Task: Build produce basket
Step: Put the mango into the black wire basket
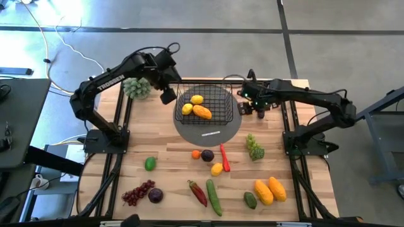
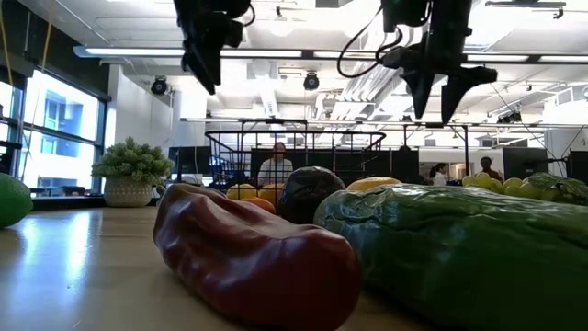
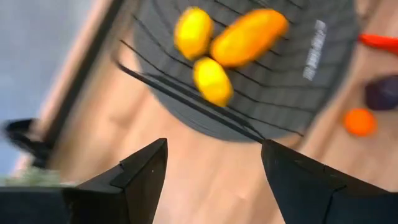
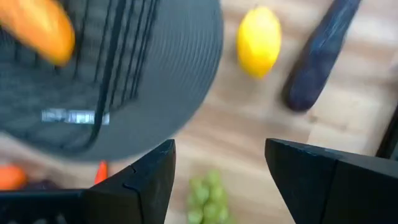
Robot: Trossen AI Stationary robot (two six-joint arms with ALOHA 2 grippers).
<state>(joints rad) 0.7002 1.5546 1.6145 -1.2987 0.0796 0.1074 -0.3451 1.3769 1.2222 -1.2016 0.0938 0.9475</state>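
The black wire basket (image 1: 206,103) stands on a grey round disc (image 1: 209,128) at the table's far middle. Inside it lie two yellow lemons (image 1: 197,99) (image 3: 212,81) and an orange mango (image 1: 202,112) (image 3: 247,36). My left gripper (image 1: 167,95) (image 3: 214,146) hangs open above the table just left of the basket, with nothing between its fingers. My right gripper (image 1: 253,108) (image 4: 221,146) hangs open just right of the basket, also with nothing in it. Below it a lemon (image 4: 259,41) and a dark aubergine (image 4: 316,57) lie on the wood.
Loose produce lies across the table's near half: green grapes (image 1: 254,147), a red chilli (image 1: 224,156), purple grapes (image 1: 137,192), a cucumber (image 1: 214,197), two mangoes (image 1: 270,190), an avocado (image 1: 250,200). A pale green leafy bunch (image 1: 136,87) stands at the far left.
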